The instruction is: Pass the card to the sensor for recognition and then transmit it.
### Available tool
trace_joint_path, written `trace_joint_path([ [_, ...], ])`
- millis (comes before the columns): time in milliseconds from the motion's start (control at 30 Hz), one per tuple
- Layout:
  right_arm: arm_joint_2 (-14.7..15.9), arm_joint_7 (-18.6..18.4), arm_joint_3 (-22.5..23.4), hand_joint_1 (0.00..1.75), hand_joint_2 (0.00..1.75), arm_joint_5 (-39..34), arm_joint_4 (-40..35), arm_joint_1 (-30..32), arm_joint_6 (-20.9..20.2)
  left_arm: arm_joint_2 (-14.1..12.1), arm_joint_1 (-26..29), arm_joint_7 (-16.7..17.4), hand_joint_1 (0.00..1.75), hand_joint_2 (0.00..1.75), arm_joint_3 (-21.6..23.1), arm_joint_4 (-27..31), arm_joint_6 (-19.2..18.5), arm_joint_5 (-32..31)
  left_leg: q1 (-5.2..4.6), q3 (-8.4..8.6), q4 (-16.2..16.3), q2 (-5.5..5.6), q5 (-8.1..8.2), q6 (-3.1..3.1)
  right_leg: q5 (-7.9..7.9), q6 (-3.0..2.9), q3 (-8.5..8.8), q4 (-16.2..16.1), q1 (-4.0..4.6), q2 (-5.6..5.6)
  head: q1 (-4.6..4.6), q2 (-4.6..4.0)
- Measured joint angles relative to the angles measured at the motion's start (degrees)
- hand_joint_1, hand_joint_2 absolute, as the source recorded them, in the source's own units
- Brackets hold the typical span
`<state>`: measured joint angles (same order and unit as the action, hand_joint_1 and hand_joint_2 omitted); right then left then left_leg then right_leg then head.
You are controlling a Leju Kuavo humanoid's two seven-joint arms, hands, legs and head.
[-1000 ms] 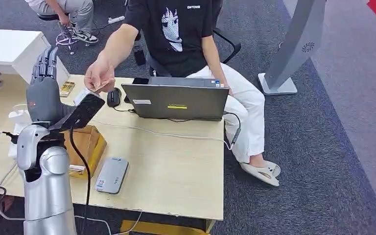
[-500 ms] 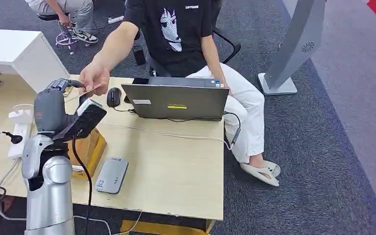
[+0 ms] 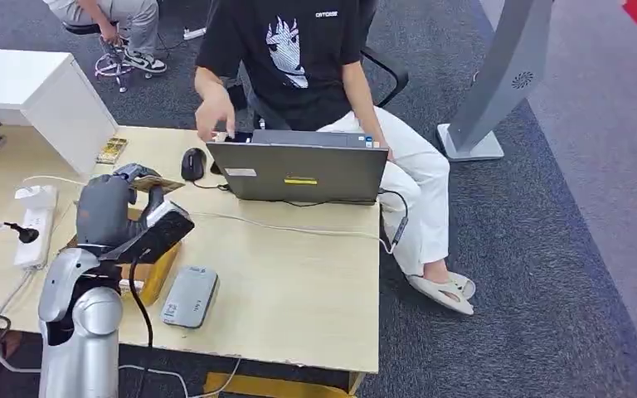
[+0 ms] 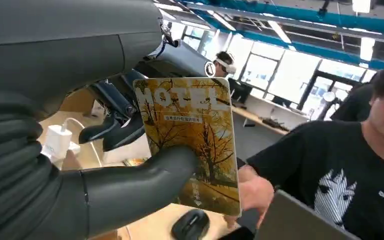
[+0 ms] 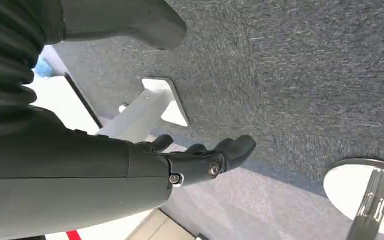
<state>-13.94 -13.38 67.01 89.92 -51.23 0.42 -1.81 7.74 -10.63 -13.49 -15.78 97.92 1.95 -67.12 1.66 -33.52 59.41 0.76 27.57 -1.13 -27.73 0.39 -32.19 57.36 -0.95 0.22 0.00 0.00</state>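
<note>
One card (image 4: 190,137) sits pinched in my left hand (image 3: 109,207) over the counter's (image 3: 299,282) left edge; right hand (image 5: 200,157) hangs loose, empty. Thin grip; tilting could drop it.

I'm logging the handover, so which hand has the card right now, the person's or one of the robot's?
The left robot hand holds the yellow hotel card, its thumb pressed over the face. The person's hand is at the laptop; the right robot hand holds nothing.

The robot's left arm (image 3: 79,323) rises from below, bent at the elbow, with the left hand (image 3: 108,207) raised above the desk's left part. Its thick thumb (image 4: 145,172) and darker fingers (image 4: 111,135) pinch a hotel card (image 4: 192,137). The right hand (image 5: 200,160) hangs over the floor, fingers stretched out and holding nothing.
</note>
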Motion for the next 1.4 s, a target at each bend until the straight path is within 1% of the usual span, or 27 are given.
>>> trace_joint_path([
  [100,0.0,0.0,0.0,0.00,1.75,0.0,-0.1,0.1,-0.1,-0.3,0.8,0.0,1.75,1.75,0.7,0.6,-0.3,0.3,0.00,0.00,0.0,0.00,0.00,0.00,0.00,0.00,0.00,0.0,0.00,0.00,0.02,0.00],
  [200,0.0,-0.1,0.0,0.00,1.75,0.0,-0.2,0.1,-0.2,-1.3,2.1,0.2,1.75,1.75,2.0,1.3,-2.2,1.3,0.00,0.02,0.0,-0.02,0.00,0.00,0.01,0.00,0.01,0.0,0.00,0.01,0.00,0.00],
  [333,-0.1,-0.3,0.0,0.00,1.75,0.0,-1.0,0.3,-0.6,-3.0,5.5,1.1,1.75,1.75,5.1,3.1,-4.5,2.6,0.00,0.00,0.0,-0.02,0.00,0.01,0.00,0.00,0.00,0.0,0.00,0.01,0.00,0.00],
  [467,-0.7,-2.3,0.2,0.00,1.75,0.0,-2.9,0.5,-1.3,-5.8,10.6,3.9,1.75,1.75,9.2,5.7,-7.9,3.9,0.00,-0.01,0.0,-0.06,0.05,0.03,-0.03,-0.01,-0.03,0.0,0.00,0.02,0.00,0.00],
  [567,-1.1,-2.8,0.3,0.00,1.75,0.0,-4.6,0.7,-2.2,-8.3,14.7,5.6,1.75,1.75,11.9,7.4,-8.9,3.8,0.00,-0.02,0.0,-0.06,0.07,0.04,-0.06,0.01,-0.06,0.0,0.00,0.02,0.00,0.00],
  [733,-1.2,-2.5,0.7,0.00,1.75,0.0,-6.0,0.8,-2.6,-11.0,19.7,8.0,1.75,1.75,14.0,8.9,-9.1,2.6,0.00,-0.02,0.0,-0.06,0.07,0.04,-0.06,0.02,-0.06,0.0,0.00,0.02,0.02,0.00],
  [900,-1.2,-2.0,0.8,0.00,1.75,0.0,-6.1,0.8,-2.6,-12.5,22.1,9.6,1.75,1.75,14.6,8.9,-7.5,-3.3,0.00,-0.02,0.0,-0.06,0.06,0.04,-0.06,0.02,-0.04,0.0,0.00,0.01,0.02,0.00],
  [967,-1.2,-2.0,0.8,0.00,1.75,0.0,-6.1,0.8,-2.6,-12.6,22.4,10.1,1.75,1.75,14.6,8.7,-6.6,-6.1,0.00,-0.02,0.0,-0.05,0.06,0.04,-0.05,0.02,-0.02,0.0,0.00,0.00,0.02,0.00],
  [1067,-1.2,-1.9,0.8,0.00,1.75,0.0,-6.2,0.8,-2.6,-12.9,22.6,10.3,1.75,1.75,14.6,8.0,-6.5,-7.9,0.00,-0.02,0.0,-0.04,0.05,0.05,-0.05,0.02,-0.01,0.0,0.00,0.00,0.02,0.00],
  [1200,-1.3,-1.6,0.8,0.00,1.75,0.0,-6.2,0.8,-2.8,-12.8,22.6,10.4,1.75,1.75,14.1,6.3,-5.7,-11.8,0.00,-0.02,0.0,-0.04,0.05,0.05,-0.05,0.02,-0.01,0.0,0.00,0.00,0.02,0.00],
  [1400,-1.3,-1.6,0.6,0.00,1.75,0.0,-6.2,0.8,-3.0,-12.7,22.4,10.4,1.75,1.75,12.3,3.4,-4.8,-14.7,0.00,-0.02,0.0,-0.04,0.05,0.05,-0.06,0.02,-0.03,0.0,0.00,0.00,0.02,0.00],
])
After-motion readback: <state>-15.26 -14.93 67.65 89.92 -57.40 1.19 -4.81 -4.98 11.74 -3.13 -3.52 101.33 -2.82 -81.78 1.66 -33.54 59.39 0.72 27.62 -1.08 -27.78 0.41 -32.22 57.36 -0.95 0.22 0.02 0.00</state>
